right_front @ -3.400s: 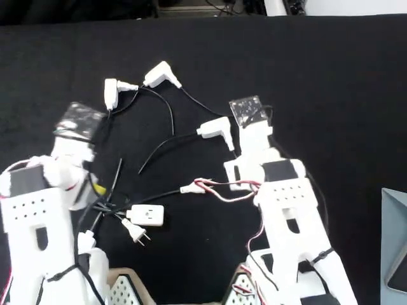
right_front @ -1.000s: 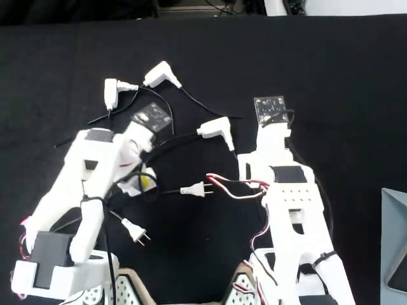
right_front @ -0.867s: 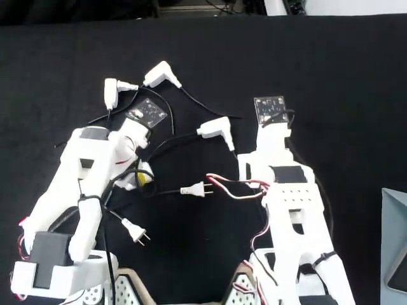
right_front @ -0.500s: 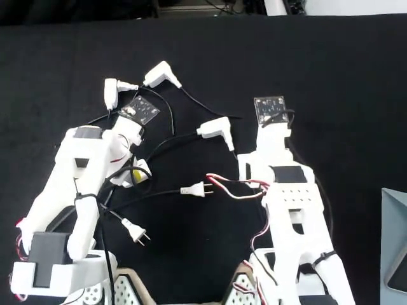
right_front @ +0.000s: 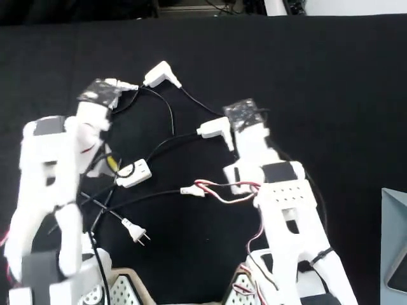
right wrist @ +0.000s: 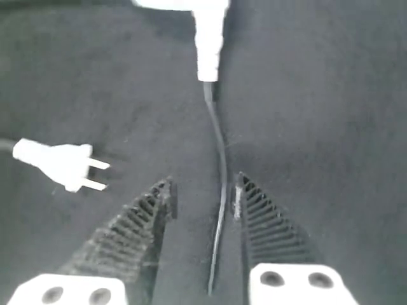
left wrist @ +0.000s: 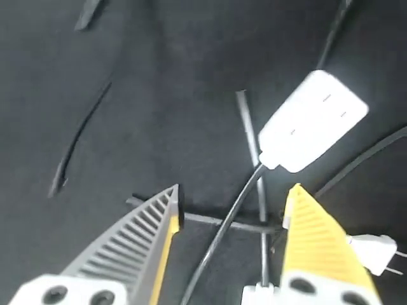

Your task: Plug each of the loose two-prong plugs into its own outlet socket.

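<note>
Black-clothed table (right_front: pixel 337 76) w/ white plugs & sockets on black cords (right_front: pixel 171 119).
I saw a flat socket (right_front: pixel 134 173) nr a two-prong plug (right_front: pixel 135 231), a second plug (right_front: pixel 189 189) at centre, an angled piece (right_front: pixel 161 74) at the back, another angled piece (right_front: pixel 215 128) between, and a grey obj (right_front: pixel 394 244) at the edge.

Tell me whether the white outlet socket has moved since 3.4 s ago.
Yes. The outlet socket has moved farther from the loose plug, which stayed put, toward the far edge of the table.

Outlet socket (right_front: pixel 133 173) on the table (right_front: pixel 356 76), loose plug (right_front: pixel 135 231) in front of it; second plug (right_front: pixel 187 190) to its right
</note>
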### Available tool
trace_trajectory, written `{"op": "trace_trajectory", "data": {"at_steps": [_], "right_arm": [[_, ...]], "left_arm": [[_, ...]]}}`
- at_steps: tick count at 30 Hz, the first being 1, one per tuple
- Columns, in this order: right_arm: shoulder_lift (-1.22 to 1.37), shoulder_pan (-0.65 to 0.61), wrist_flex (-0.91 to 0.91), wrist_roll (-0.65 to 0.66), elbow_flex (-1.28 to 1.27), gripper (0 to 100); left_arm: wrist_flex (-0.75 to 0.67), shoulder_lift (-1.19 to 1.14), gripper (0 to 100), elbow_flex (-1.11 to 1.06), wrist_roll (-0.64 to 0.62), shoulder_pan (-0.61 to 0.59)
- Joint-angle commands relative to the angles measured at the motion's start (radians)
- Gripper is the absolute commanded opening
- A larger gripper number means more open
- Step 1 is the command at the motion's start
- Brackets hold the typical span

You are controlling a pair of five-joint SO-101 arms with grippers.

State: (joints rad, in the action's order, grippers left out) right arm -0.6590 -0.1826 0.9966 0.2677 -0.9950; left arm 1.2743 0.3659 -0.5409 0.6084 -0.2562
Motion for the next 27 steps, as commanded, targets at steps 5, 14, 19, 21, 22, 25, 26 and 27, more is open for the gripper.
{"op": "trace_trajectory", "data": {"at_steps": [5,14,19,21,22,25,26,27], "right_arm": [[-0.010,-0.206,0.020,0.239,0.050,15.2],[0.117,-0.330,0.094,0.313,0.128,24.7],[0.283,-0.356,0.115,0.318,0.239,26.8],[0.351,-0.358,0.115,0.351,0.278,26.9],[0.384,-0.359,0.115,0.368,0.297,26.9],[0.476,-0.354,0.097,0.402,0.349,26.9],[0.506,-0.354,0.095,0.408,0.364,26.9],[0.532,-0.354,0.095,0.416,0.378,26.9]], "left_arm": [[-0.103,0.350,26,-0.298,-0.091,-0.166],[-0.190,0.566,26,-0.585,-0.161,-0.183],[-0.307,0.655,26,-0.722,-0.213,-0.182],[-0.324,0.686,26,-0.757,-0.226,-0.182],[-0.327,0.701,26,-0.771,-0.226,-0.183],[-0.327,0.741,27,-0.800,-0.226,-0.182],[-0.327,0.753,27,-0.809,-0.224,-0.183],[-0.325,0.764,27,-0.816,-0.224,-0.186]]}}
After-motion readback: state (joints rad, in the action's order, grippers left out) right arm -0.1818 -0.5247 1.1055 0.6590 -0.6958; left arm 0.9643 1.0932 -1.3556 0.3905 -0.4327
